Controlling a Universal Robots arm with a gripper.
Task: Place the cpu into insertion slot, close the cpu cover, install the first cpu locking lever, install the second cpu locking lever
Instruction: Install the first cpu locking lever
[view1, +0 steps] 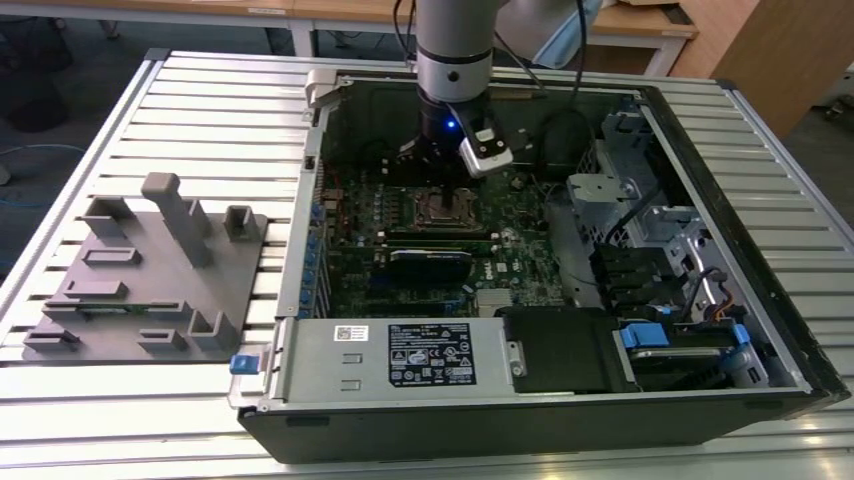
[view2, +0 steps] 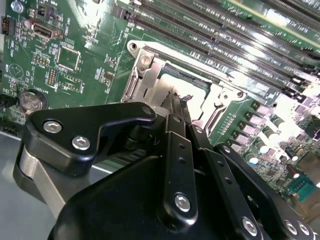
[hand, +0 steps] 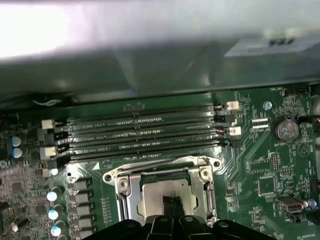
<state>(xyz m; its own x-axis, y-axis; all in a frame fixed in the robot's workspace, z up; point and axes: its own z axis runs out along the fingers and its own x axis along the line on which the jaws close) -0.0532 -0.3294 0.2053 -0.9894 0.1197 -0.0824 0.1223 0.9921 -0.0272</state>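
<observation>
Nearest the lens in the second wrist view are the black linkage bars and silver bolt heads of the gripper (view2: 176, 102), whose narrow fingers come together to a point right over the socket; they look drawn together, pinched over the chip's top, though whether they actually grasp it I cannot tell. In the exterior view the grey arm (view1: 451, 40) drops straight down into the open computer case (view1: 747, 330), its wrist vertical above the green circuit board (view1: 387, 270), with a small blue light glowing on it.

The cpu (hand: 159, 196) lies flat inside the insertion slot (hand: 162, 192), its dull silver-grey top catching a soft glare, and the fingertips (hand: 172, 204) touch or hover just over its surface at about 5 o'clock from the chip's middle. The cpu cover (hand: 125, 192) (a thin, stamped silvery frame with a square window) appears to lie down around the chip, screws showing at its corners. Long black memory slots (hand: 145, 137) run in parallel rows at 12 o'clock from the socket, and a row of small cylindrical capacitors (hand: 52, 205) stands at 9 o'clock. On the slatted metal table (view1: 107, 420) a grey plastic fixture (view1: 140, 275) sits at 9 o'clock from the case.
</observation>
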